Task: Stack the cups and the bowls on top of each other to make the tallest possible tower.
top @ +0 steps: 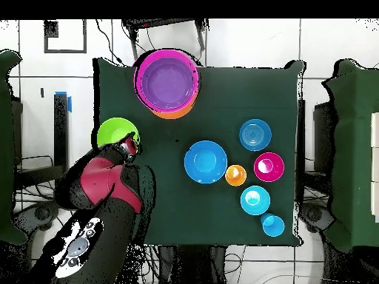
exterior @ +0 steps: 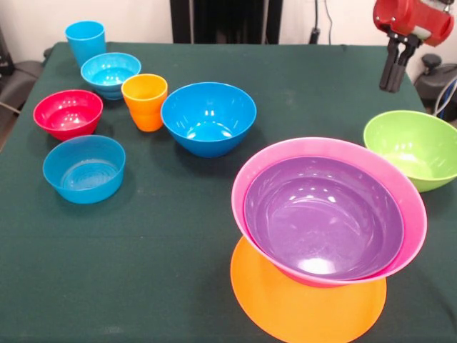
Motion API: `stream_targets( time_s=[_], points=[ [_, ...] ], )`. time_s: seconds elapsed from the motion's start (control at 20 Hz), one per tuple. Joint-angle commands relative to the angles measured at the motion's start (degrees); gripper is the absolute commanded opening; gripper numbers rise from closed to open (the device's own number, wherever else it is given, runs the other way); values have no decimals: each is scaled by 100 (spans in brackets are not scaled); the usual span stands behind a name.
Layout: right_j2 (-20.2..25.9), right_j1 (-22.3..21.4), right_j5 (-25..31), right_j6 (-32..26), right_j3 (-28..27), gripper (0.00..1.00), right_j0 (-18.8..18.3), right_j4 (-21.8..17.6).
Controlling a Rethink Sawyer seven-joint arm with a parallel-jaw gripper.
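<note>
The tower stands at the front right: a flat orange bowl (exterior: 300, 311) as base, a pink bowl (exterior: 325, 146) on it, and a purple bowl (exterior: 321, 214) nested inside, both tilted toward the camera. The green bowl (exterior: 414, 146) sits alone on the table to its right. My gripper (exterior: 395, 71) hangs empty above and behind the green bowl, its two dark fingers close together. In the overhead view it (top: 132, 142) is at the green bowl's (top: 112, 133) edge. The orange cup (exterior: 145, 100) and light blue cup (exterior: 86, 39) stand upright at the left.
A large blue bowl (exterior: 208, 118) sits mid-table beside the orange cup. A red bowl (exterior: 68, 113) and two small light blue bowls (exterior: 109, 71) (exterior: 84, 168) lie at the left. The green tablecloth (exterior: 178, 271) covers the table.
</note>
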Motion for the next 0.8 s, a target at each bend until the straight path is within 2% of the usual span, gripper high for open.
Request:
stream_targets(
  time_s=[0.05, 0.55, 0.8],
  points=[
    [672, 571, -174, 1038, -1, 0, 197, 87],
    [374, 986, -110, 1334, -260, 0, 659, 633],
    [347, 1145, -151, 1411, -352, 0, 736, 814]
  ],
)
